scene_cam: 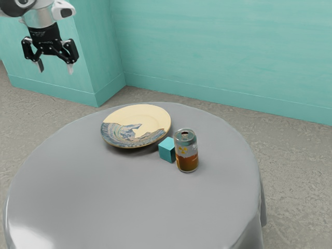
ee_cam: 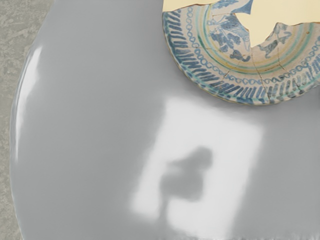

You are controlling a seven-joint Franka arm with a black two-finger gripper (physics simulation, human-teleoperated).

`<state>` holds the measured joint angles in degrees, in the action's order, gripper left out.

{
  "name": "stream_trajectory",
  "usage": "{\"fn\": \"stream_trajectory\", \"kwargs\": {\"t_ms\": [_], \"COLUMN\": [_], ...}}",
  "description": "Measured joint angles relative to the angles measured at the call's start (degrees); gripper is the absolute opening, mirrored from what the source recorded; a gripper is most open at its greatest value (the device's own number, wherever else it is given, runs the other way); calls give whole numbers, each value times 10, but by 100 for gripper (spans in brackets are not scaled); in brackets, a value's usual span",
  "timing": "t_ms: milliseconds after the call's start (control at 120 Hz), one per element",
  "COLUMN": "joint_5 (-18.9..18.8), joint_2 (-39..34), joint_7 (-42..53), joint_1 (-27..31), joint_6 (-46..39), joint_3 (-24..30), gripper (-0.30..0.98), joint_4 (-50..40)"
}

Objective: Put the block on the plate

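On round grey tabletop (scene_cam: 98,192), small teal block (scene_cam: 166,151) sits between cream-and-blue ceramic plate (scene_cam: 147,116) and silver-orange drink can (scene_cam: 187,156). Black two-finger claw (scene_cam: 55,67) raised, spread, empty; block lies well apart, lower, toward exterior view's right.

readable text: none | can (scene_cam: 187,151): printed side, any lettering too small to read

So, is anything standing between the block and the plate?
Nothing visible: the teal block sits close by the rim of the plate. The can stands at the block's other side, away from the plate.
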<state>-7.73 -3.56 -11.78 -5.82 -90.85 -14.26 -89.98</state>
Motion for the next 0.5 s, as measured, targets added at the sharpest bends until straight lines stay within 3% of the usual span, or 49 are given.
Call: {"fn": "stream_trajectory", "kwargs": {"t_ms": [350,500], "joint_5": [-1,18], "joint_2": [43,85], "joint_7": [5,-48], "joint_1": [17,12], "joint_6": [-22,-56], "joint_3": [5,6], "gripper": [69,69], "joint_4": [0,-16]}}
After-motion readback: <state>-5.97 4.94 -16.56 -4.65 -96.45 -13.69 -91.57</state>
